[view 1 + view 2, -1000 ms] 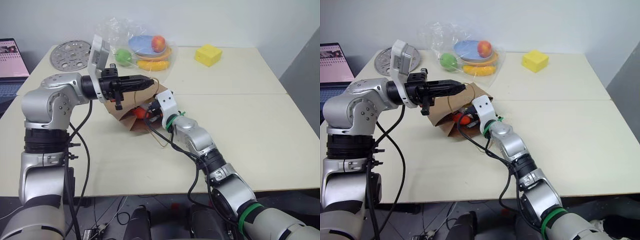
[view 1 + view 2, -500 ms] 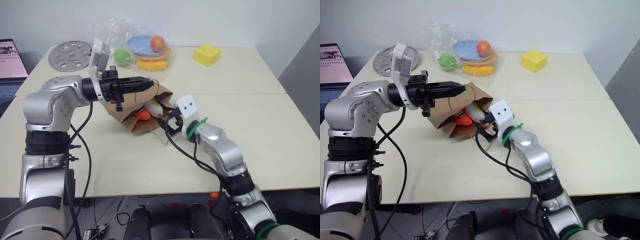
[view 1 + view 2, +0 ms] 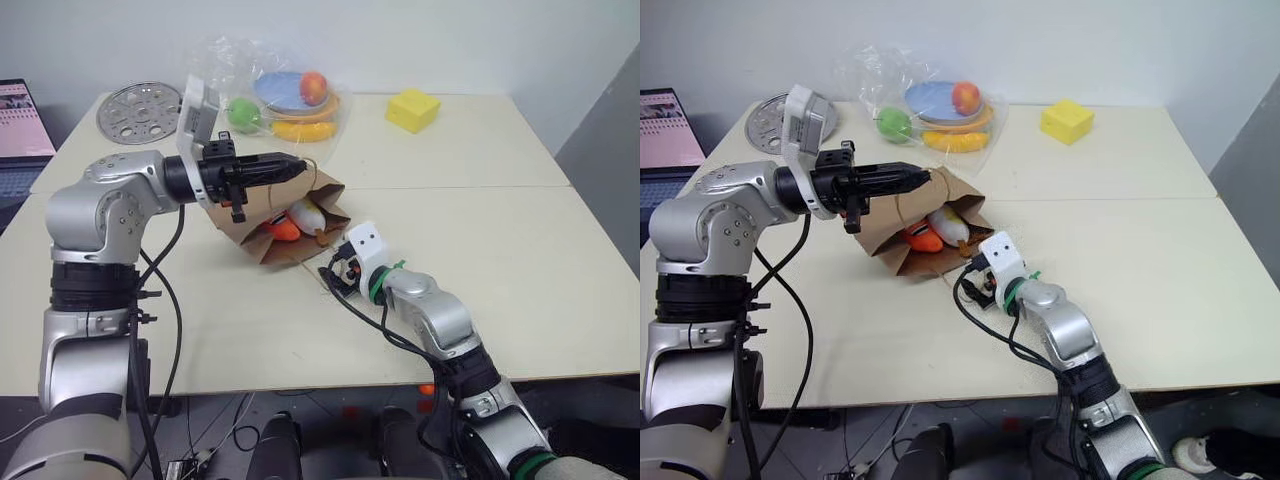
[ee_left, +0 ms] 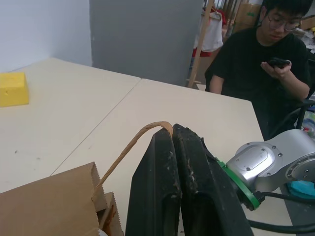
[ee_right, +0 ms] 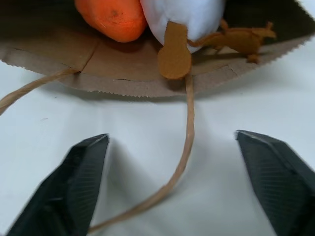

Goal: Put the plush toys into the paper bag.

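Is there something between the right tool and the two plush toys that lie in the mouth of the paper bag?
Nothing solid. The right tool stands open in front of the paper bag, with bare table between. Only the bag's thin loop handle lies across that gap. The carrot and the egg figure lie inside the mouth.

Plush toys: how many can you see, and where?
2. The orange carrot and the white egg figure lie side by side inside the paper bag mouth; others could be hidden deeper.

walls: plain white (image 3: 480, 40) | furniture: two pale tables (image 3: 560, 260) pushed together; grey partition (image 4: 147, 34)
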### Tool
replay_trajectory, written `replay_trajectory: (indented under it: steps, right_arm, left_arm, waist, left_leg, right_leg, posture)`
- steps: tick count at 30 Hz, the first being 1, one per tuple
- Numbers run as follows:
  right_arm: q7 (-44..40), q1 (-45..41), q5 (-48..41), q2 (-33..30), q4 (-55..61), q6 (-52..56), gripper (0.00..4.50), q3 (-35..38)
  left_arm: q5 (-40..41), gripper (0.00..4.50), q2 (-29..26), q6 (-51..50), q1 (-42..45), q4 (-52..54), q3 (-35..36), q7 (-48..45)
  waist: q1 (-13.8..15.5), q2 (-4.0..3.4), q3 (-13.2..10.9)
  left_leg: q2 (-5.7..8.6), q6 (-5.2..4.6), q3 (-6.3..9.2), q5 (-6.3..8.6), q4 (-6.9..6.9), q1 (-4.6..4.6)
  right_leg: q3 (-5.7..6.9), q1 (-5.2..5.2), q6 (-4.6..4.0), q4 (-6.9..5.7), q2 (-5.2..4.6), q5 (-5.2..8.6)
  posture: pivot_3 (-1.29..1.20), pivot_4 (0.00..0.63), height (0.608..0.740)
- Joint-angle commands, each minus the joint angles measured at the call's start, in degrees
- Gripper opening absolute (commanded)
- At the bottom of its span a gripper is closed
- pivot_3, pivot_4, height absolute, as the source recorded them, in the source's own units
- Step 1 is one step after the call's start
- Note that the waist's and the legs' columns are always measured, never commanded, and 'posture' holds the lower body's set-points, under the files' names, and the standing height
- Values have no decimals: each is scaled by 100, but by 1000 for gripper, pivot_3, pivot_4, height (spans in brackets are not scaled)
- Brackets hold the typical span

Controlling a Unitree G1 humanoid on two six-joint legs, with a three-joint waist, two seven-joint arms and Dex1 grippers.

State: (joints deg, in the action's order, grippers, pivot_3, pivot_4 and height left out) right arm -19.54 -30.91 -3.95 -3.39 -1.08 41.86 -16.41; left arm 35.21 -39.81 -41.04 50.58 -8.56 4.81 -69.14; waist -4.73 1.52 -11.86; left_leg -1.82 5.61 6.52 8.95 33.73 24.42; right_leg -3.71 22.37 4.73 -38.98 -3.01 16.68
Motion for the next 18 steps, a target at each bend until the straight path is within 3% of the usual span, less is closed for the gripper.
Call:
replay_trajectory:
  steps: [1, 9, 11, 15, 18]
  right_arm:
    - [-212, 14, -61, 3, 236, -154, 2889, -106]
    - [-375, 177, -137, -132, 620, -144, 12, -22]
    - [-470, 181, -310, -170, 884, -131, 12, 172]
    - [-679, -65, -1556, -106, 1982, 529, 12, 1323]
    - [-932, -481, -2291, -364, 2559, 1105, 12, 1699]
  left_arm:
    - [132, 0, -108, -12, -40, 294, 217, 72]
    - [201, 0, -119, -43, -127, 393, 262, 183]
    - [157, 0, -142, 4, -126, 352, 259, 172]
    - [81, 0, -165, 109, 101, 58, 312, 220]
    - [138, 0, -68, 147, 433, -233, 384, 302]
  waist:
    - [0, 0, 0]
    - [3, 0, 0]
    - [5, 0, 0]
    - [13, 0, -1]
    - [31, 0, -1]
  left_leg:
    - [0, 0, 0, 0, 0, 0]
    - [0, 0, 0, 0, 1, 0]
    - [0, 0, 1, 0, 1, 0]
    - [0, 0, 1, 0, 0, 2]
    - [0, 0, 3, 0, 4, 3]
  right_leg:
    - [0, 0, 0, 0, 0, 0]
    - [0, 0, 0, 0, 0, 0]
    - [0, 0, 0, -1, 0, 0]
    - [0, 0, 0, 0, 0, 0]
    - [2, -1, 0, -1, 0, 0]
  posture:
    - [0, 150, 740]
    - [0, 150, 740]
    - [0, 150, 740]
    - [0, 150, 740]
    - [0, 150, 740]
